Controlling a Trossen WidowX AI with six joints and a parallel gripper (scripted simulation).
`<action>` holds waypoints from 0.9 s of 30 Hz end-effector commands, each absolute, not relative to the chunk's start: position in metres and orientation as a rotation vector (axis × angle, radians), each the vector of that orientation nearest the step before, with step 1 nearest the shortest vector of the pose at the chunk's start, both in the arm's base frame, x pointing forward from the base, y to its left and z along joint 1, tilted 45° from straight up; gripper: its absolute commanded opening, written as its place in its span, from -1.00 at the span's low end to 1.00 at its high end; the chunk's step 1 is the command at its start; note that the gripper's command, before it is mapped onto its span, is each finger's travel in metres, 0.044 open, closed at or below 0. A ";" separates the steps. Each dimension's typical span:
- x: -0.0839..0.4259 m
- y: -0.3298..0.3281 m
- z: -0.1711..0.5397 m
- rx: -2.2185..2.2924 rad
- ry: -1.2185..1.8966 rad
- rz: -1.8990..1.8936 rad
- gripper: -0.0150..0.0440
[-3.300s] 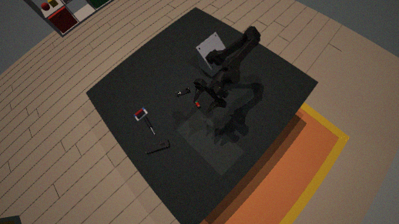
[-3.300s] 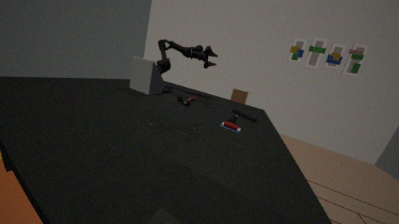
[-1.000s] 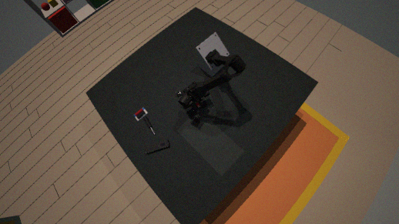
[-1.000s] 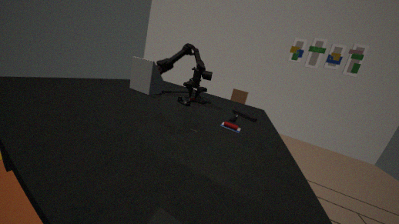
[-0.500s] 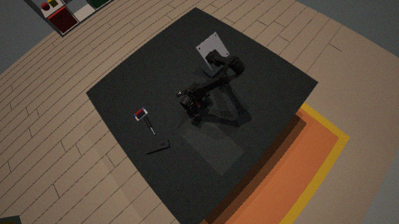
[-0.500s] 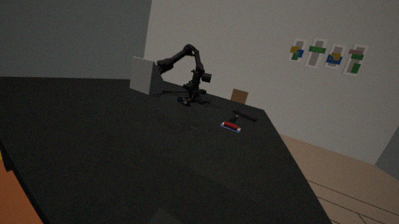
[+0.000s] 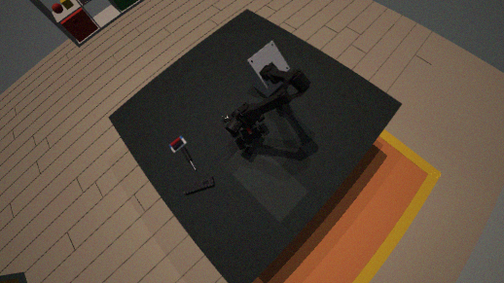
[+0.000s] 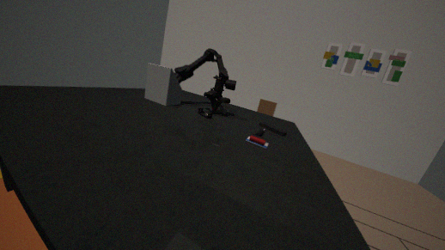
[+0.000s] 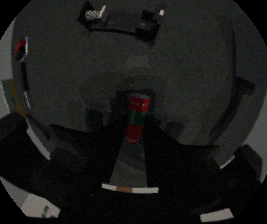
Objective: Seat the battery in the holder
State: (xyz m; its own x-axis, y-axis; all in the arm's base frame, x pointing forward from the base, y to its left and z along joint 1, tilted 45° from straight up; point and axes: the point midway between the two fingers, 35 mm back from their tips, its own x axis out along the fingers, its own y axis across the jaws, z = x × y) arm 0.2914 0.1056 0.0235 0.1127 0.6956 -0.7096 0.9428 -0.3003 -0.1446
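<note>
I had the gripper (image 9: 138, 137) pinched on the battery (image 9: 138, 117), a small red-and-green cylinder that showed between the dark fingers in the wrist view, lying lengthwise along the line of sight with its red end pointing away from the camera. Whether it was already lifted off the dark table (image 7: 204, 65) or just touching it I could not tell; the arm hung low over the surface in the exterior view. The holder (image 9: 123, 19) lay well apart from the battery, farther ahead in the wrist view, a long dark tray with pale fittings at both ends, set slightly askew to the gripper's line. Which end carried the spring and which the lip I could not make out at that size. By my judgement only the grasp was done: carrying, lining up with the holder, tucking the terminal end under the lip, laying it flat, releasing and backing away all remained. Off to one side sat a red, white and blue block (image 7: 178, 143) and two dark tools (image 7: 200, 187), near each other and untouched by the arm.
</note>
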 end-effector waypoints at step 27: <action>0.292 0.027 0.015 1.586 1.633 -0.402 -0.26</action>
